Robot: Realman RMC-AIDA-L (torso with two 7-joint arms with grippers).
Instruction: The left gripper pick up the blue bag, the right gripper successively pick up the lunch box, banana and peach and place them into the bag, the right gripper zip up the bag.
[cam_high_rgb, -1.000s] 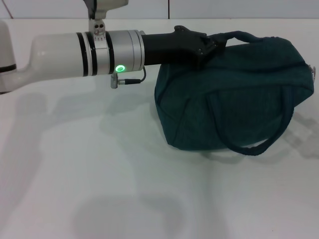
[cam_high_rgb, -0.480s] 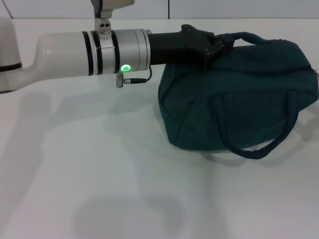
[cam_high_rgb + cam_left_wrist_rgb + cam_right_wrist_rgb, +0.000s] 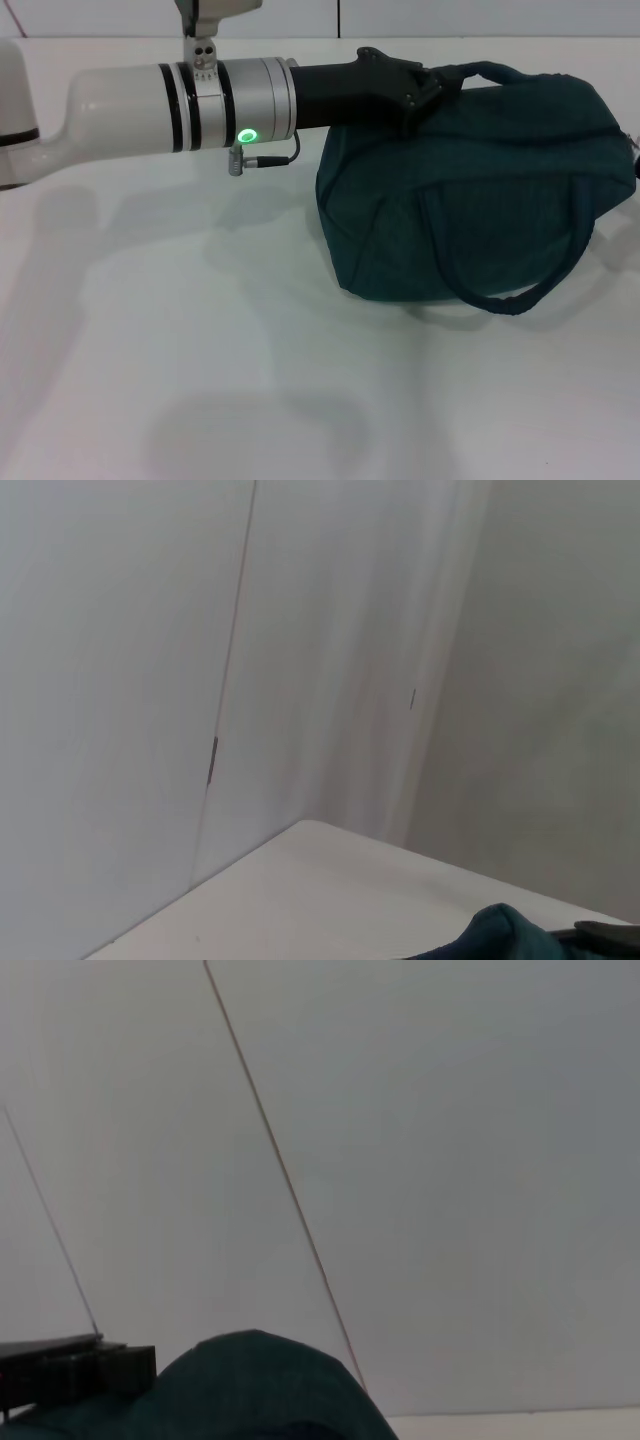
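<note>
A white table [image 3: 200, 380] fills the head view, with a dark blue-green fabric bag [image 3: 480, 190] sitting at about three o'clock, bulging and rounded, its base resting on the table. A white and silver robot arm reaches in horizontally from nine o'clock, a green light glowing on its wrist, ending in the black left hand [image 3: 425, 90], which meets the bag's upper near-side corner at roughly one o'clock. The hand appears closed on the upper carry handle [image 3: 485, 72], which arches just past its tip; this fits the task's first job, holding the bag up by its top so the mouth stays reachable for loading, though the fingertips are partly buried in fabric, so the grip is a judgement. A second carry handle [image 3: 520, 290] droops loose down the front of the bag, its loop lying on the table at about four o'clock. The bag's top looks shut or folded over; no opening, lunch box, banana or peach is visible. The left wrist view shows only a pale wall, the white table's corner, and a sliver of the bag and gripper at its edge. The right wrist view looks over the bag's rounded top toward a wall, with the left hand at the far side; the right hand itself is not in view, so whether it is open or closed cannot be told.
</note>
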